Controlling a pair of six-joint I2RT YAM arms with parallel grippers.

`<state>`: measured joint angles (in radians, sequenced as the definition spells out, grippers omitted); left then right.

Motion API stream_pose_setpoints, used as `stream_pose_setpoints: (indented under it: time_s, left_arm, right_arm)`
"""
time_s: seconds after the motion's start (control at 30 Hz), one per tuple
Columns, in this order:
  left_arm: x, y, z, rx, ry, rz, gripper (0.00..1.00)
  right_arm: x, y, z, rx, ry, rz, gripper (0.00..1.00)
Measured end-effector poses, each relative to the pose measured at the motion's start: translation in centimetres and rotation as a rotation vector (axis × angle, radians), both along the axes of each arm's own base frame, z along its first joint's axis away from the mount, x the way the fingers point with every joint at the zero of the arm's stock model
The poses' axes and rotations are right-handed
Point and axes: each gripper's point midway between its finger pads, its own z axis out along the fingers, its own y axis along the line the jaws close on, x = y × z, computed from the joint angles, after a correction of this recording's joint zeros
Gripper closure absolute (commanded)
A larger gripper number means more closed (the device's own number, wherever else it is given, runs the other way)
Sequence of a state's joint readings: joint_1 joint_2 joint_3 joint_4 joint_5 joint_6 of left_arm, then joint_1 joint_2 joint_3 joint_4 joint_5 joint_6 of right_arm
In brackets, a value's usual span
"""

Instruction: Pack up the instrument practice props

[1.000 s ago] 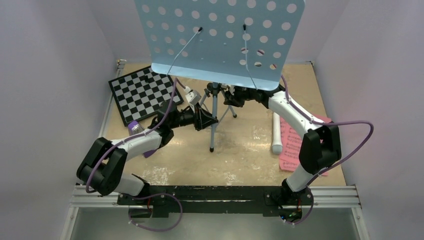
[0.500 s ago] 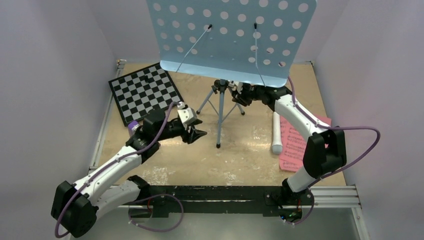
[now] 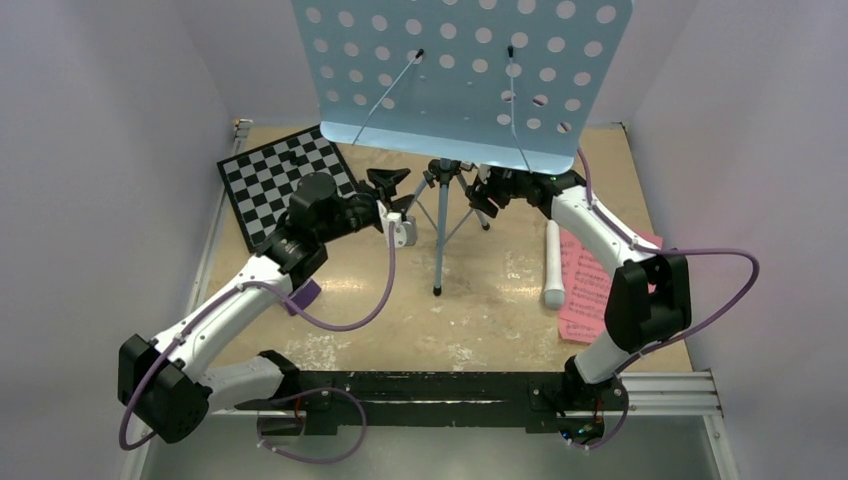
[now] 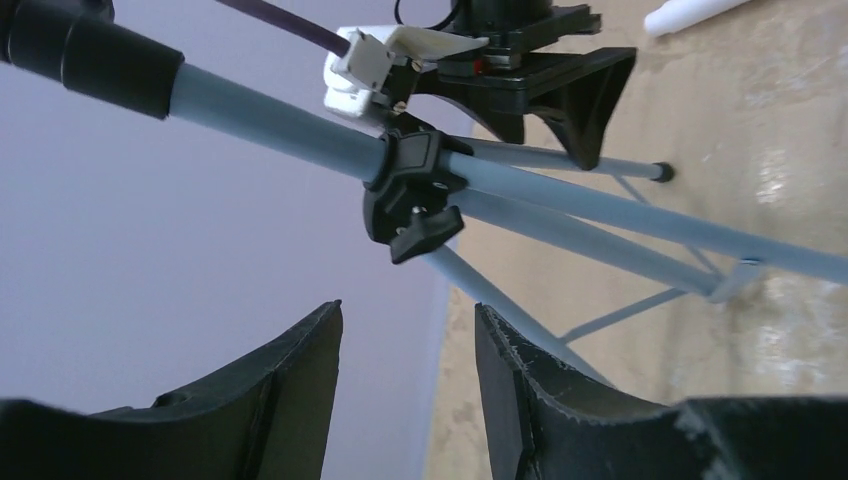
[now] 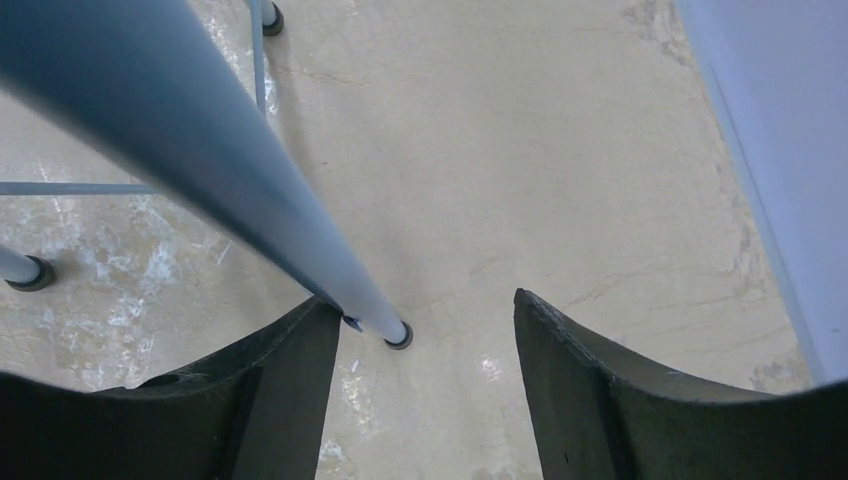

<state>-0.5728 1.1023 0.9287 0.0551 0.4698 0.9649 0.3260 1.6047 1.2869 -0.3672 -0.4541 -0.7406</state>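
The light-blue perforated music stand (image 3: 465, 80) stands upright on its thin tripod (image 3: 440, 235) at the back centre. My left gripper (image 3: 388, 180) hovers just left of the tripod's hub, open and holding nothing. In the left wrist view its fingers (image 4: 408, 330) point at the pole's black clamp (image 4: 412, 190). My right gripper (image 3: 490, 192) is open just right of the hub. In the right wrist view a tripod leg (image 5: 230, 160) runs close past its left finger (image 5: 290, 370). The white tube (image 3: 553, 265) lies beside the pink pages (image 3: 590, 285). The purple wedge (image 3: 303, 296) peeks from under my left arm.
A black-and-white chessboard (image 3: 270, 180) lies at the back left, partly under my left forearm. Lilac walls close the table in on the left, right and back. The tripod's feet spread over the middle of the tabletop (image 3: 380, 340).
Both grippers have let go of the tripod and opened. The left arm swung out and up to the left of the hub. The stand shifted slightly right, then stayed still.
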Motion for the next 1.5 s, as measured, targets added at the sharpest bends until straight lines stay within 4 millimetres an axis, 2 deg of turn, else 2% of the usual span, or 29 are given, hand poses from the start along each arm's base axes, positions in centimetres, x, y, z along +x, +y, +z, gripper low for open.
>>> stream_pose_setpoints:
  time_s: [0.27,0.43,0.53,0.67,0.73,0.93,1.17,1.3,1.5]
  left_arm:
    - [3.5,-2.0,1.2,0.102,-0.181,-0.029,0.44]
    - [4.0,-2.9,1.0,0.154,-0.225,-0.074,0.47]
    - [3.9,-3.2,0.5,0.182,-0.233,-0.093,0.49]
    - [4.0,-3.3,-0.2,0.205,-0.225,-0.104,0.59]
    - [4.2,-3.4,-0.3,0.211,-0.228,-0.106,0.63]
    - [4.4,-3.3,0.1,0.2,-0.222,-0.086,0.75]
    - [4.7,-3.1,-0.5,0.157,-0.143,-0.047,0.88]
    - [4.8,-3.0,-0.6,0.098,-0.061,-0.014,0.89]
    - [4.5,-3.1,-0.9,-0.048,0.153,0.042,0.9]
  right_arm:
    - [-0.3,0.2,-0.7,0.0,0.046,0.004,0.37]
    - [0.3,0.1,-0.7,-0.007,0.048,-0.002,0.38]
    - [0.2,-0.8,-2.3,-0.052,0.095,-0.032,0.39]
    - [-0.3,-1.4,-5.0,-0.096,0.175,-0.047,0.41]
    - [-0.6,-1.6,-5.7,-0.107,0.201,-0.048,0.42]
    - [-0.5,-1.7,-5.3,-0.116,0.204,-0.057,0.43]
    - [-0.6,-1.6,-4.8,-0.103,0.221,-0.075,0.43]
    - [-0.8,-1.8,-4.7,-0.094,0.247,-0.095,0.43]
    - [-1.4,-2.0,-5.0,-0.08,0.292,-0.119,0.43]
